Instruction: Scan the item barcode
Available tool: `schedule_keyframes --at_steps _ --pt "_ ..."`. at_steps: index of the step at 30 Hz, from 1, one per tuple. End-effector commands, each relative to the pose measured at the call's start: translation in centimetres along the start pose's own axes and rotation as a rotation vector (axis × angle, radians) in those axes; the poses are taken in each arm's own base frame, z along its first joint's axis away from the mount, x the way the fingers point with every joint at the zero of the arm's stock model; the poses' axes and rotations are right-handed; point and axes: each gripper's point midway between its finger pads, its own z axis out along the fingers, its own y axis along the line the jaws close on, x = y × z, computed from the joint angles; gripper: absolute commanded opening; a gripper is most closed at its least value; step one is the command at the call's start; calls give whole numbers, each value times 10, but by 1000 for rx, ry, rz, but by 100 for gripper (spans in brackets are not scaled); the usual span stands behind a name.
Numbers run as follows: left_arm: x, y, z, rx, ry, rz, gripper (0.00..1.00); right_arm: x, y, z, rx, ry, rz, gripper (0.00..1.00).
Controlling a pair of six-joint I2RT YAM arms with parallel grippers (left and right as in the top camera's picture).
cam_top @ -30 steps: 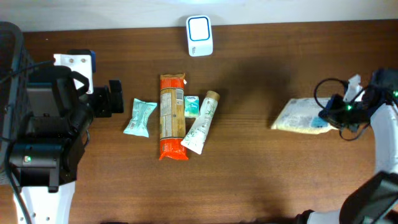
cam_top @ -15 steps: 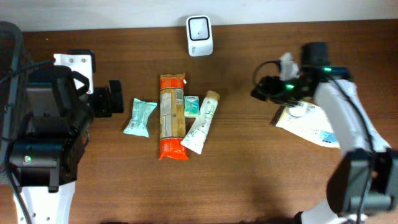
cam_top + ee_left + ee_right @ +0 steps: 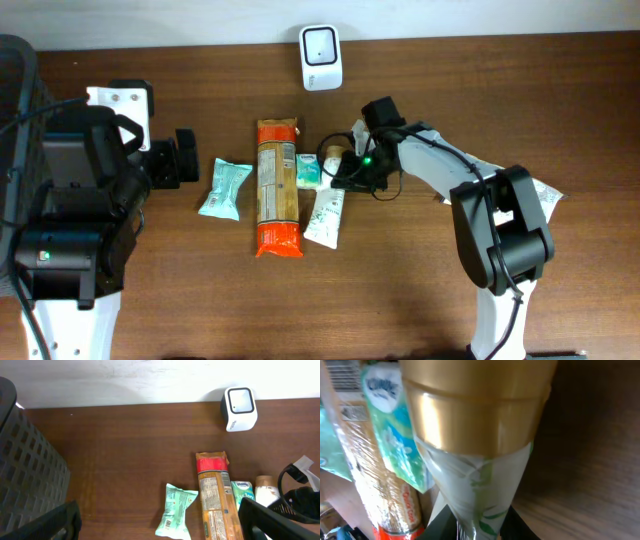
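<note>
On the brown counter the left hand sits spread wide, holding nothing, while the right hand is still opening at the white tube just below its gold cap, the tube lying well apart from the scanner at the far edge and just beside the small tissue pack

Upper left of the right wrist view: the green tissue pack carries a white oval logo with blue script, too blurred to read. The tube shows green leaf marks and no legible words.
</note>
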Motion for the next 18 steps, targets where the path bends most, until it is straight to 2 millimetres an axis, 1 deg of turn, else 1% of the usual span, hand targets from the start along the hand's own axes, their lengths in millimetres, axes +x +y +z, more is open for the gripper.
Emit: schedule_keyframes --at_steps 1,2,3,4,5,6,7,8,9,10,11,12,13,14,16,18 --pt "-3 2 -3 -9 -13 13 99 -13 -35 -25 120 10 12 48" --pt "-3 2 -3 -9 -13 13 99 -18 -30 -38 132 12 -4 51" --pt "-3 2 -3 -9 -13 13 99 -23 -20 -55 172 13 -21 51" --pt "-3 2 -3 -9 -13 13 99 -25 -6 -66 211 15 -49 52" --pt "-3 2 -3 -9 -13 13 99 -21 9 -69 244 22 -80 52" --pt "-3 2 -3 -9 -13 13 99 -16 21 -67 259 28 -85 53" --pt "-3 2 -3 -9 -13 13 99 -3 40 -54 276 41 -66 52" --pt "-3 2 -3 -9 -13 13 99 7 46 -44 326 33 -15 52" --pt "-3 2 -3 -9 -13 13 99 17 54 -35 386 13 11 55" --pt "-3 2 -3 -9 -13 13 99 25 57 -29 456 -17 14 59" --pt "-3 2 -3 -9 -13 13 99 36 60 -26 582 -78 5 68" --pt "-3 2 -3 -9 -13 13 99 41 64 -20 611 -85 -33 73" --pt "-3 2 -3 -9 -13 13 99 46 65 -14 633 -81 -54 75" --pt "-3 2 -3 -9 -13 13 99 52 59 -5 667 -60 -50 76" --pt "-3 2 -3 -9 -13 13 99 60 50 7 686 -10 -41 76" --pt "-3 2 -3 -9 -13 13 99 62 44 8 711 4 -38 75"
